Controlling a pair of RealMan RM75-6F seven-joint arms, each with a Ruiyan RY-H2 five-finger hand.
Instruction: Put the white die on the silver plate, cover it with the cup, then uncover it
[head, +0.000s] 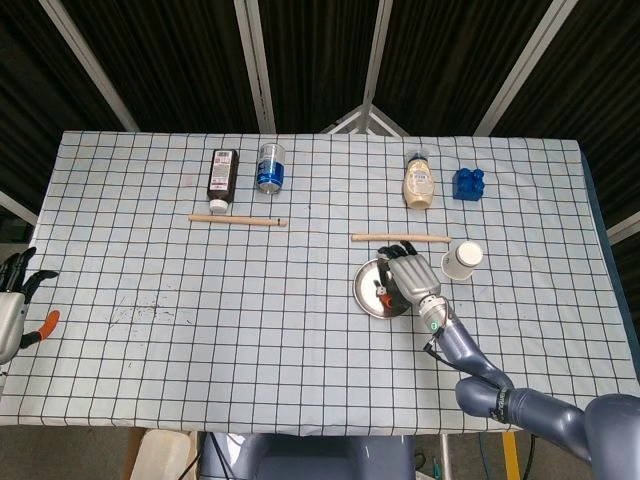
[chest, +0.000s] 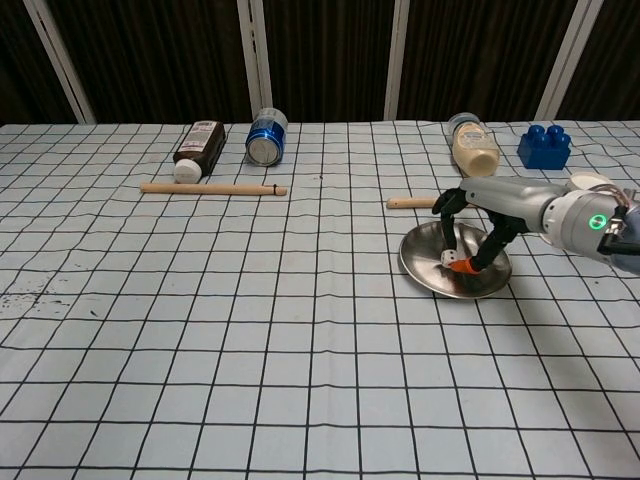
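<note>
The silver plate (head: 366, 290) (chest: 425, 262) lies right of the table's middle. My right hand (head: 408, 277) (chest: 478, 215) reaches over it from the right. It pinches the small white die (chest: 447, 259) between its orange-tipped thumb and a finger, low over the plate's inside. Whether the die touches the plate I cannot tell. The white cup (head: 462, 257) (chest: 590, 180) stands upright just right of the plate, partly hidden behind my right forearm in the chest view. My left hand (head: 14, 295) hangs off the table's left edge, fingers apart and holding nothing.
A wooden stick (head: 400, 237) lies just behind the plate, another (head: 237, 220) at the back left. Along the far side lie a brown bottle (head: 221, 174), a blue can (head: 270, 166), a mayonnaise bottle (head: 418, 182) and a blue brick (head: 467, 183).
</note>
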